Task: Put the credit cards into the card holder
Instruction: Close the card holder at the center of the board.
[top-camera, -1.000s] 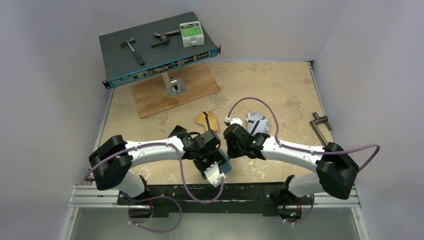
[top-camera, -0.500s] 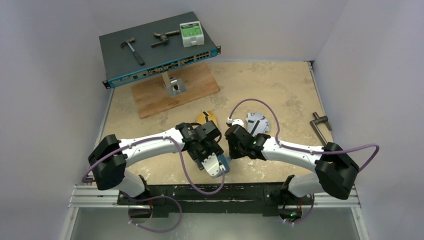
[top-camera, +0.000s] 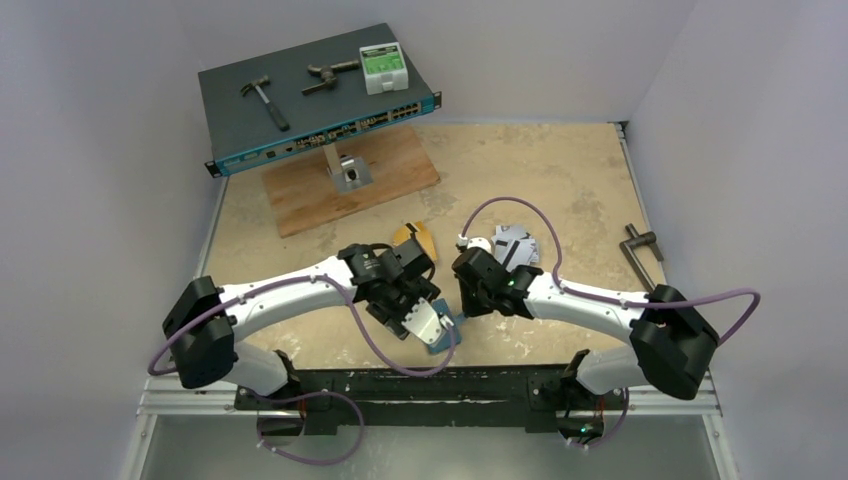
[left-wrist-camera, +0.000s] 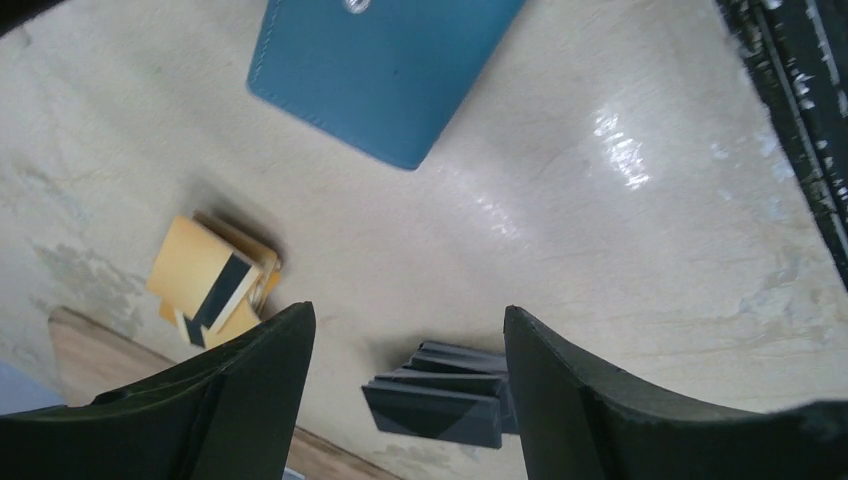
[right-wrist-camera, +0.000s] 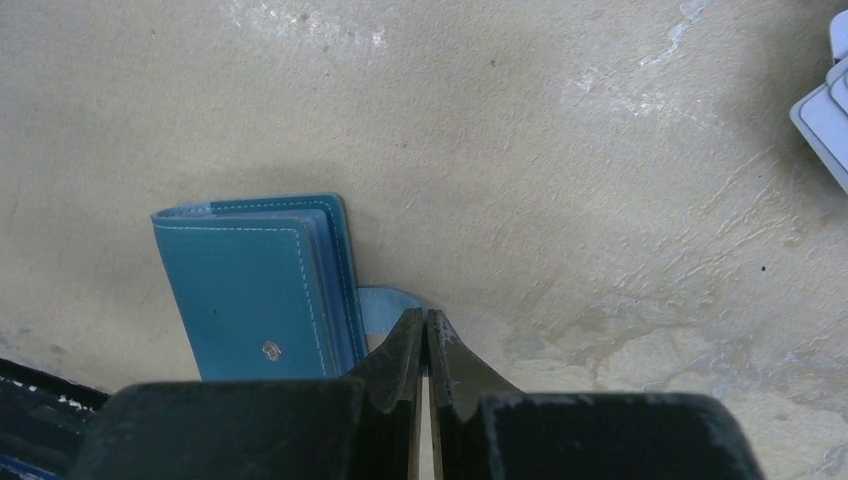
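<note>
Left end effector (left-wrist-camera: 405, 318) spread over the table (right-wrist-camera: 600, 120); right end effector (right-wrist-camera: 422, 325) pressed together at the strap tab of the closed teal card holder (right-wrist-camera: 250, 295); gold-orange credit cards (left-wrist-camera: 205, 280) lie well apart from it.

One teal-blue card holder (right-wrist-camera: 250, 290) is lying out, with one silver snap button (right-wrist-camera: 268, 349) showing on it. Three groups of cards are sitting apart: one gold-orange pile (left-wrist-camera: 212, 288), one silver-grey pile (top-camera: 515, 243) and one black stack (left-wrist-camera: 440, 400) showing about four layers; exact card counts are not reading clearly. One network switch (top-camera: 300, 112) is carrying one hammer (top-camera: 265, 100), one grey clamp-like tool (top-camera: 330, 77) and one green-and-white box (top-camera: 383, 67). One wooden board (top-camera: 300, 200) is bearing one metal stand (top-camera: 347, 172). One T-handled metal tool (top-camera: 640, 250) is lying alone.
</note>
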